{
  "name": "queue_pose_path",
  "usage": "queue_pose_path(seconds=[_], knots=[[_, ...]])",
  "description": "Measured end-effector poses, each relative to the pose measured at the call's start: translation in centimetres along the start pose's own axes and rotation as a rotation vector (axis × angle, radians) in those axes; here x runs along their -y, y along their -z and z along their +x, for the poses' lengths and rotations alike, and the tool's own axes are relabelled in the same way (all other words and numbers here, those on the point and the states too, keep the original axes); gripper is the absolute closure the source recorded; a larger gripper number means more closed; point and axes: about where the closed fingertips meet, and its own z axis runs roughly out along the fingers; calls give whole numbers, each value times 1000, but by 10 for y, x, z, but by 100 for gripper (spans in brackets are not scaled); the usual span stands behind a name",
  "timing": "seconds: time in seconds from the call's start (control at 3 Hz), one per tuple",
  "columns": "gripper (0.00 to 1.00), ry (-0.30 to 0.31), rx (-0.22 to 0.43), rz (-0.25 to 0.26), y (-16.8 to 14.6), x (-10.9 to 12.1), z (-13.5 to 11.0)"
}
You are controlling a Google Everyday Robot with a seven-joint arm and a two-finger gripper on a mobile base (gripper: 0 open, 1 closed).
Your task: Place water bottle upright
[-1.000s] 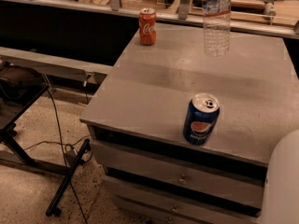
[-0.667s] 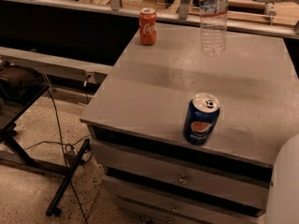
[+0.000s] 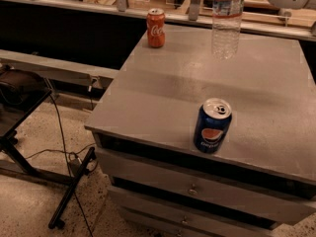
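We see the bottle [image 3: 227,28] standing with its long axis vertical near the far edge of the cabinet top [image 3: 163,102], right of centre. Its neck and cap run past the upper border of the view, so only the label band and ribbed body show. Its base sits at or just above the grey surface, and we cannot tell whether it bears its own weight.

The gripper is partly in view at the top right. It is beside the top of the bottle, partly beyond the frame, and it is clenched on the neck. We judge that the next move turns on this relation. With the axis already vertical, what is left is a straight lowering or a let-go from the side, with no tilt to correct.

The red can [image 3: 156,27] stands to the bottle's left, well apart, near the same far edge. The blue can [image 3: 212,126] stands near the front edge, also well apart. Neither crowds the bottle.
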Motion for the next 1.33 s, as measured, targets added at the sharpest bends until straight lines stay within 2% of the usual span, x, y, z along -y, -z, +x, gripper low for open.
queue_pose_path(seconds=[0.33,0.67,1.0,1.33], knots=[[100,37,15,38,0,-9,14],[100,34,32,58,4,-14,39],[76,11,78,57,10,-14,66],[53,18,124,29,14,-16,79]])
